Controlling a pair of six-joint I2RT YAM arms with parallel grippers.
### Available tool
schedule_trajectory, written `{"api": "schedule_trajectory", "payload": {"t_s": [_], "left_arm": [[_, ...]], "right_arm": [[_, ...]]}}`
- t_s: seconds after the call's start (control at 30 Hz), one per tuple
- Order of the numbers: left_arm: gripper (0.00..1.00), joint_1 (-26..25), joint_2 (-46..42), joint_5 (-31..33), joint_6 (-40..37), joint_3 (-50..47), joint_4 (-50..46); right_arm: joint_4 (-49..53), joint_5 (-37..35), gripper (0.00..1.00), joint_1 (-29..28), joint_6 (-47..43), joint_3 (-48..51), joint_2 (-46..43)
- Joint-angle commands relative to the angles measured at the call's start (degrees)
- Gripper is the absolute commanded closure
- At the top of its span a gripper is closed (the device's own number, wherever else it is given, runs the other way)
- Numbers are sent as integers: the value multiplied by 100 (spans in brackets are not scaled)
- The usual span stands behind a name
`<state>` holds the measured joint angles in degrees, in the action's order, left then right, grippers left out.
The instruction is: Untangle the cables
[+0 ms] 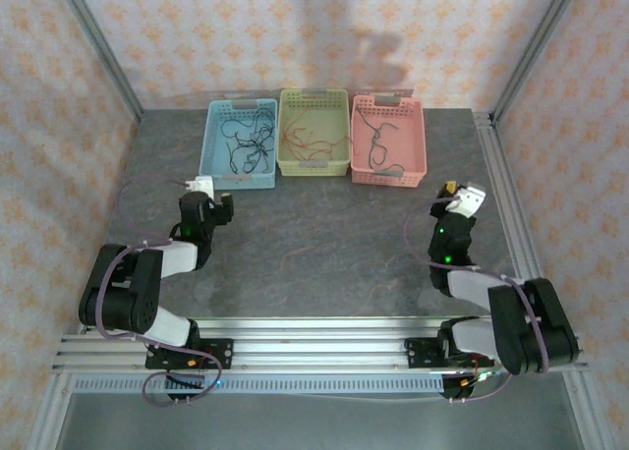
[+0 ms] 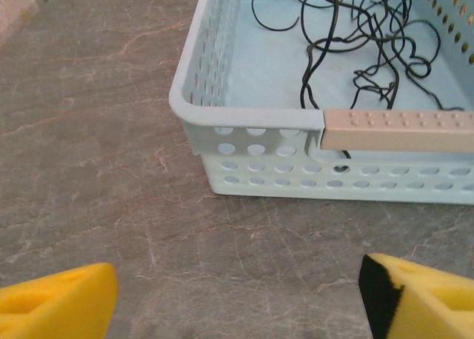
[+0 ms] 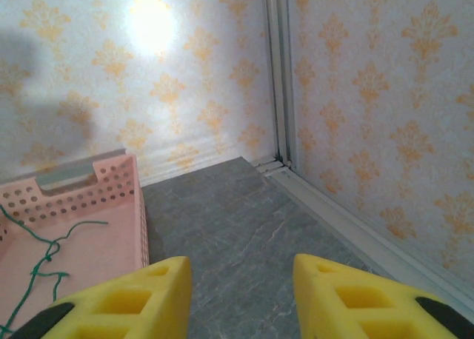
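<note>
Three baskets sit in a row at the far side of the counter (image 1: 314, 244): a blue basket (image 1: 239, 184) on the left, a green basket (image 1: 314, 95) in the middle, a pink basket (image 1: 388, 178) on the right. Loose black cables (image 1: 246, 140) lie tangled inside the blue one, and red-orange cables (image 1: 310, 134) inside the green one. A thin cable (image 1: 378, 145) lies in the pink one. It reads dark from above and green on my right wrist camera, so I can't be sure of its colour.

My left fingers (image 1: 203, 188) hang just in front of the blue basket's near left corner. On the left wrist camera their yellow pads (image 2: 59, 298) stand wide apart with bare counter between them. My right fingers (image 1: 457, 193) are raised off the pink basket's near right corner, moderately apart and holding nothing.
</note>
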<state>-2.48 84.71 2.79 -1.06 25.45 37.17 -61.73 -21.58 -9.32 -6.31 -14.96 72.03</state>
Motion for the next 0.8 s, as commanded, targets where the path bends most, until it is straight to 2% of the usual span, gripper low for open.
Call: {"api": "schedule_trajectory", "payload": {"t_s": [0.0,0.03,0.07,0.1,0.17,0.2,0.23,0.27,0.33,0.4,0.43,0.5,0.57,0.67,0.7,0.77], "left_arm": [[0,28,37,-24,-34,56,211],[0,29,37,-24,-35,56,210],[0,29,37,-26,-37,51,211],[0,33,37,-25,-32,55,203],[0,28,37,-24,-30,56,213],[0,30,37,-24,-31,59,216],[0,30,36,-26,-27,56,214],[0,34,37,-24,-30,56,216],[0,29,37,-24,-26,56,220],[0,31,37,-25,-28,56,208],[0,29,37,-24,-33,56,219],[0,36,37,-24,-29,56,207],[0,28,37,-24,-33,55,218],[0,29,37,-24,-27,55,216],[0,28,37,-26,-28,56,214],[0,33,37,-24,-32,56,218]], "right_arm": [[213,-24,59,34,166,84,883],[-844,-99,59,59,87,222,1493],[-1483,-91,58,40,-55,297,1795],[-1184,38,58,15,-45,256,1659],[436,705,55,149,98,-148,1202],[455,1096,54,239,40,-244,1383],[8,1363,51,297,-54,-253,1777],[-449,1352,52,292,-110,-179,1961],[513,1404,54,304,-33,-367,1581],[457,1396,54,367,29,-488,1751],[524,1163,53,402,154,-611,1834],[1302,1325,51,652,454,-819,1642],[889,1327,47,660,432,-711,1763],[970,1335,46,660,416,-686,1690],[798,1312,2,658,409,-645,1732],[847,1289,1,659,433,-623,1689]]}}
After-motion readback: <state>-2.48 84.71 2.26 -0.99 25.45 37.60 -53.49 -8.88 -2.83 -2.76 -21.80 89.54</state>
